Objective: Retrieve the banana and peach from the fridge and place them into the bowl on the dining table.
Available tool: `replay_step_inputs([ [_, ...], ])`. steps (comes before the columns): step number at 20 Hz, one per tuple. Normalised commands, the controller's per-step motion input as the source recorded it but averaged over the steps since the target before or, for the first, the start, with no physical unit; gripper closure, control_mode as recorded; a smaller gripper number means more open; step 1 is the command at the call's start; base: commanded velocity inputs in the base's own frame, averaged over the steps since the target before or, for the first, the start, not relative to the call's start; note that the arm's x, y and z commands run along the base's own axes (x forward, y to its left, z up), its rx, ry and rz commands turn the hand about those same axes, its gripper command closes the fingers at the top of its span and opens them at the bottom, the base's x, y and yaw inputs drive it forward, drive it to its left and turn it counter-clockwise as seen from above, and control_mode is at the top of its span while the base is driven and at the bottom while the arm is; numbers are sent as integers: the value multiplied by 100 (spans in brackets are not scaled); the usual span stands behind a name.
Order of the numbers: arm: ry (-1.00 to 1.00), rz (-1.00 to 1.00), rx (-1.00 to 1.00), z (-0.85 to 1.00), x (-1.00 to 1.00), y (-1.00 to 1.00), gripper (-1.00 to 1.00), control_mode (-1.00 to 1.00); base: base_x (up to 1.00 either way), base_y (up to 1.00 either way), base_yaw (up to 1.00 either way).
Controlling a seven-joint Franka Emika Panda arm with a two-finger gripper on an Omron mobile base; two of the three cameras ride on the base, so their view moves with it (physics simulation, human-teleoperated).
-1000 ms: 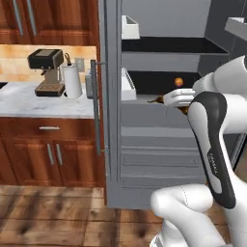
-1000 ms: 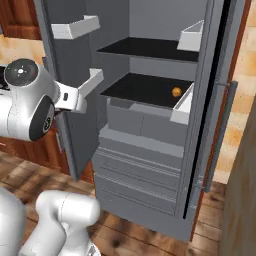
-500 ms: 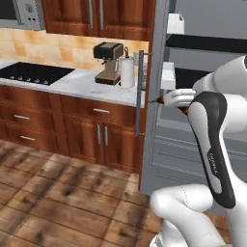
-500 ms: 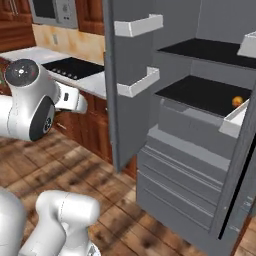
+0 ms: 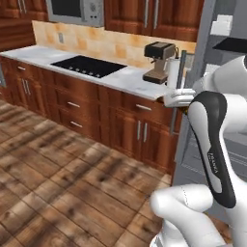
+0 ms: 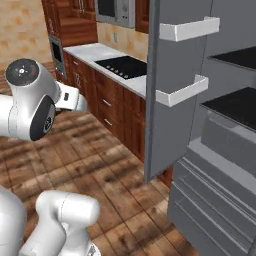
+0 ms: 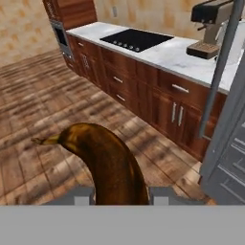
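The dark yellowish-brown banana (image 7: 109, 165) rises curved from between my fingertips in the hand view, and my gripper (image 7: 119, 195) is shut on its lower end. In the left base view my hand (image 5: 178, 99) is held out in front of the fridge (image 5: 200, 58), whose grey door edge and bar handle stand at the right. In the right base view the fridge (image 6: 175, 110) stands open at the right, with dark inner shelves and white door bins (image 6: 187, 31). The peach, the bowl and the dining table are out of view.
A wall counter (image 5: 111, 77) with a black cooktop (image 5: 89, 66) and a coffee machine (image 5: 158, 60) runs over brown cabinets, under a microwave (image 5: 77, 9). A wide wooden floor (image 5: 58, 183) lies to the left and ahead.
The whole picture has swung: the base has turned left, so the fridge has slid to the right edge and the cooktop counter has come into view. The banana stays in the shut gripper.
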Motion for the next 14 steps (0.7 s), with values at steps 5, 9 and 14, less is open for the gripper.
replay_step_inputs([
  [5, 0, 0, 0, 0, 0, 0, 100, 100, 14, 23, 43],
  [9, 0, 0, 0, 0, 0, 0, 100, 100, 39, 38, 40],
  [14, 0, 0, 0, 0, 0, 0, 100, 100, 50, 34, 47],
])
